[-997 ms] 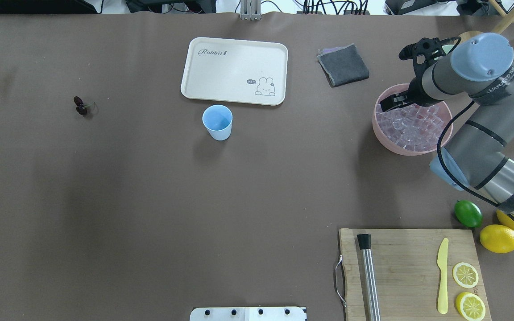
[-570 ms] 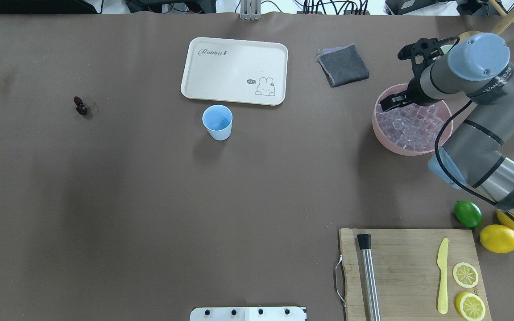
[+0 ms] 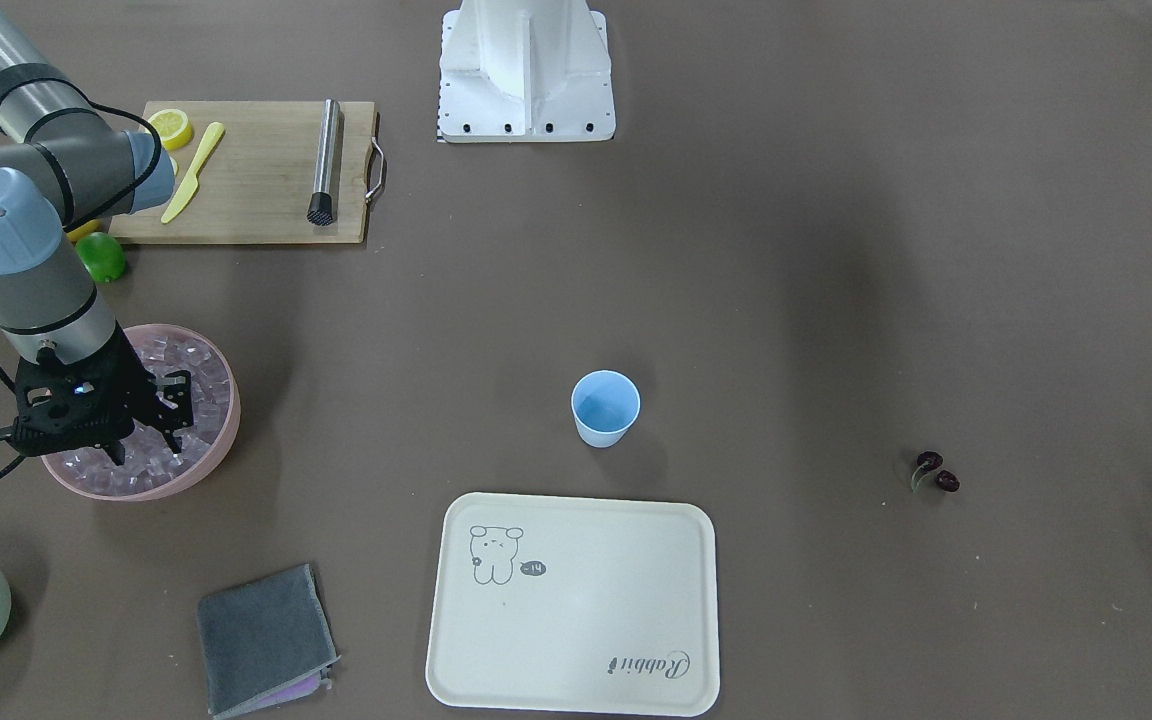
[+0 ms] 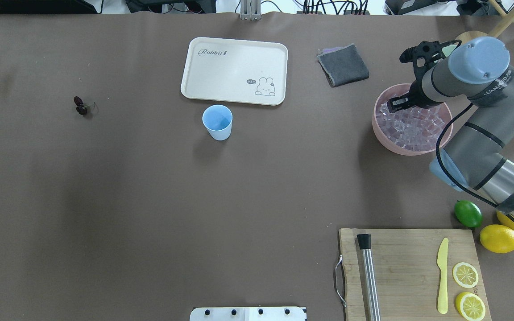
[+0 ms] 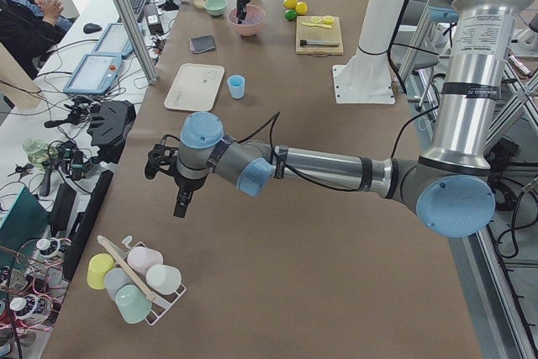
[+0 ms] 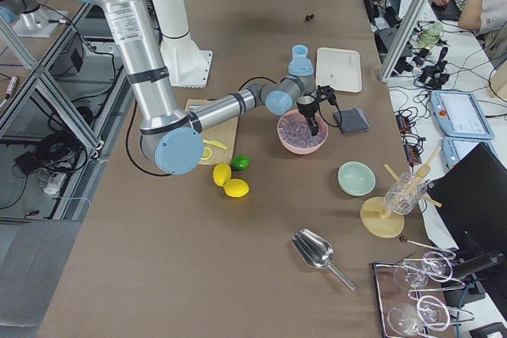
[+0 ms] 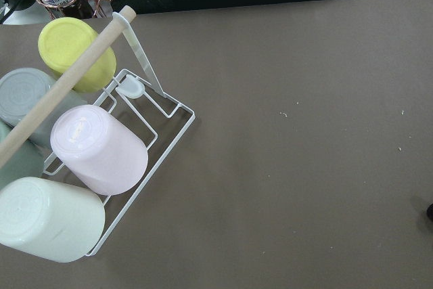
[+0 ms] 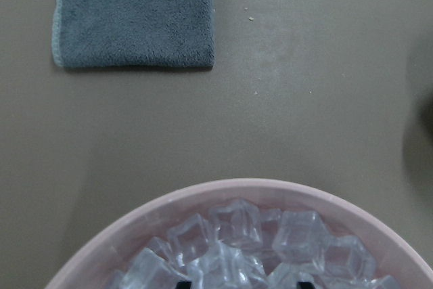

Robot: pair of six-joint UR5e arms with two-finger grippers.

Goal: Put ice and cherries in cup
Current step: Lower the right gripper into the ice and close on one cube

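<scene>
The ice [image 4: 413,129] fills a pink bowl [image 4: 376,131] on the counter's right side. It is well apart from the cup [image 4: 217,121], which stands empty just beside a tray [image 4: 234,67]. The cherries [image 4: 80,105] lie alone far to the left. The cubes look hard, light and glassy, so they are likely slick, and heaped loose they will probably shift or squirt aside when pressed. I judge the best hold to be squarely across two flat opposite faces of one top cube, not on its corners. The cherries look small and soft, so a gentle pinch at the joined stems would suit them. The right gripper [image 3: 145,452] points down into the bowl with its fingers spread fairly wide. Its tips are among the top cubes at the side away from the robot, with cubes between them but nothing clamped that I can see. The left gripper [image 5: 181,203] hangs over bare counter far off; whether it is apart or together I cannot tell.
</scene>
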